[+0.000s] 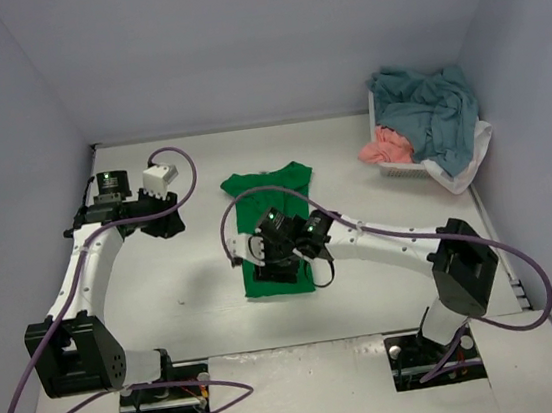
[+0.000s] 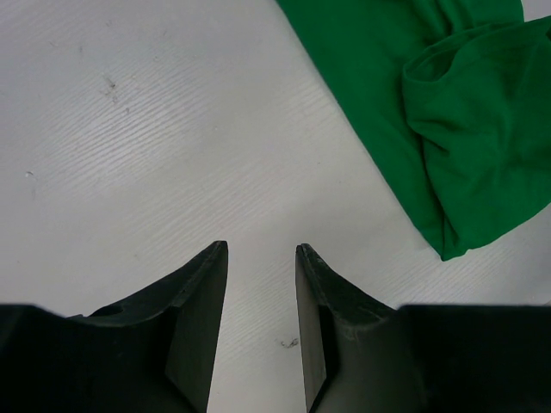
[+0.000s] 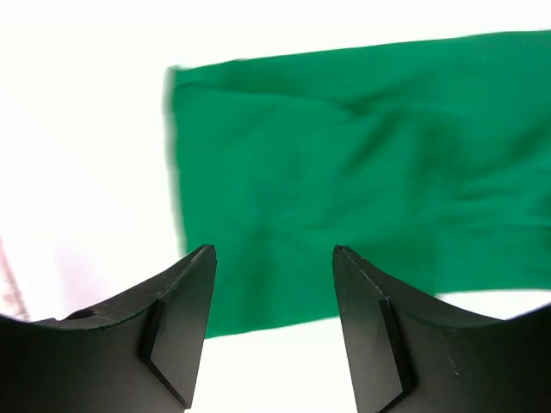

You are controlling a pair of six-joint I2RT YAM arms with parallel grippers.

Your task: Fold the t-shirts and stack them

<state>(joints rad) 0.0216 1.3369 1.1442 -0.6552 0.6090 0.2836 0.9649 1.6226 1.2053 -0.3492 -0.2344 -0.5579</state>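
Nearest you, the white surface (image 1: 198, 307) carries both arm bases at its near edge. It is lightly scuffed and closed in by pale lavender walls (image 1: 237, 50) on the left, right and far sides.

Your right claw (image 3: 274, 249) hangs over the near half of the green t-shirt (image 1: 263, 180). Its jaws are spread fairly wide and nothing is gripped. In the right wrist view the cloth lies flat below the tips, with the hem edge and one corner showing.

The shirt lies at the middle of the surface, with its long axis running from near to far. The straight hem faces the arm bases and the wider shoulder end faces the far wall.

Your left claw (image 2: 261, 248) sits further back on the left, over bare surface, with a narrow gap between its jaws and nothing in it. The green shirt lies off to its right, apart from the tips.

At the far right corner, a white basket (image 1: 399, 169) holds a teal t-shirt (image 1: 425, 108), a salmon pink t-shirt (image 1: 381, 145) and a white cloth (image 1: 463, 168) draped over its rim.
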